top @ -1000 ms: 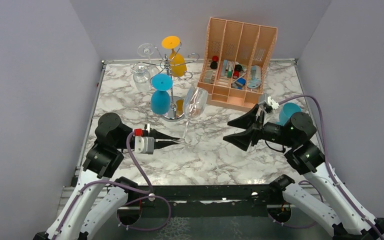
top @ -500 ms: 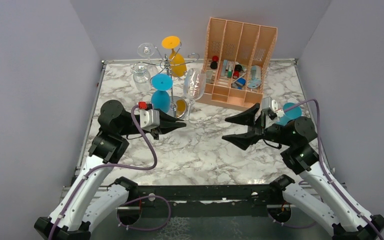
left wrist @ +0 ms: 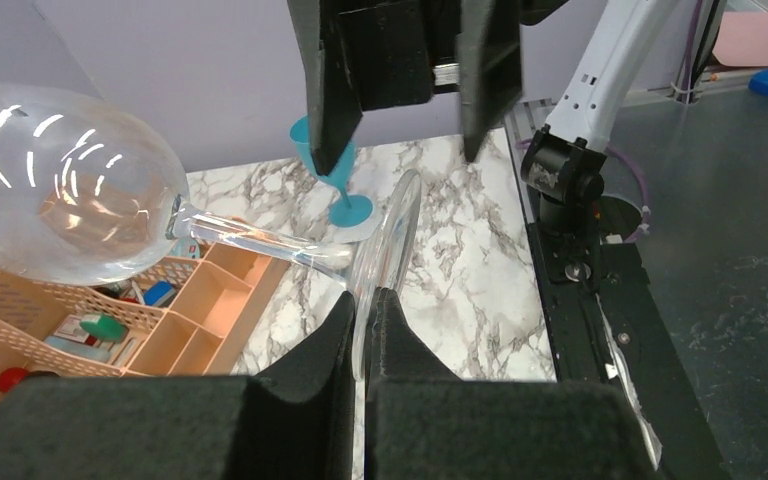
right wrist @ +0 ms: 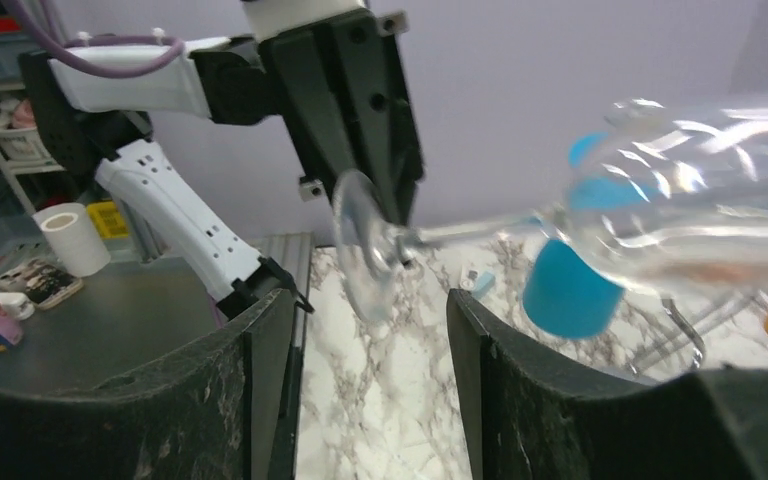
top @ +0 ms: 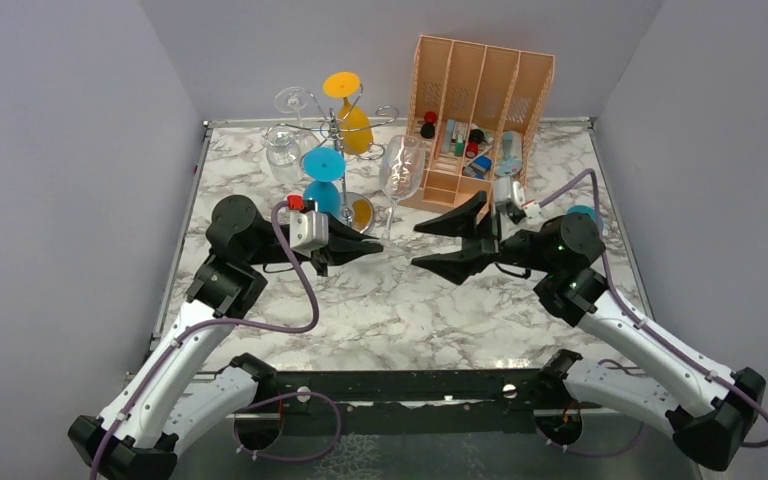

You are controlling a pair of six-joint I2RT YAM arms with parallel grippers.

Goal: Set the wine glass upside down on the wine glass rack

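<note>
The table (top: 410,310) is a white slab veined in grey marble, walled on three sides. The wine glass rack (top: 336,128) stands on it at the far edge, left of centre, its shiny disc base flat on the marble. Just right of the rack sits an orange slotted organiser (top: 480,90), tall back to the rear wall. Well right of the rack, past the organiser, a blue stemmed glass (left wrist: 350,212) stands upright on its foot – partly hidden.

Left end effector (top: 377,247) clamped, right (top: 415,247) agape
</note>
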